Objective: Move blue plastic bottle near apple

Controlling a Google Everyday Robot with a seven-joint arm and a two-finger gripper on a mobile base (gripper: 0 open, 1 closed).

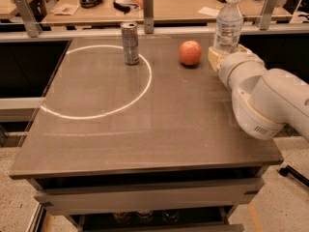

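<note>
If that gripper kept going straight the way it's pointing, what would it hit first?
The bottle: the gripper, at the table's far right corner, points away from the camera with the bottle between its fingers. The apple sits off to the side, probably outside that line.

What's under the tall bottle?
The tool grips the bottle around its lower part, near the apple. The table lies below. The tool covers the bottle's bottom, so whether it touches the table cannot be seen.

Warm light, glare ring (150, 79) on table (145, 139); end effector (228, 53) grips blue plastic bottle (228, 25).
</note>
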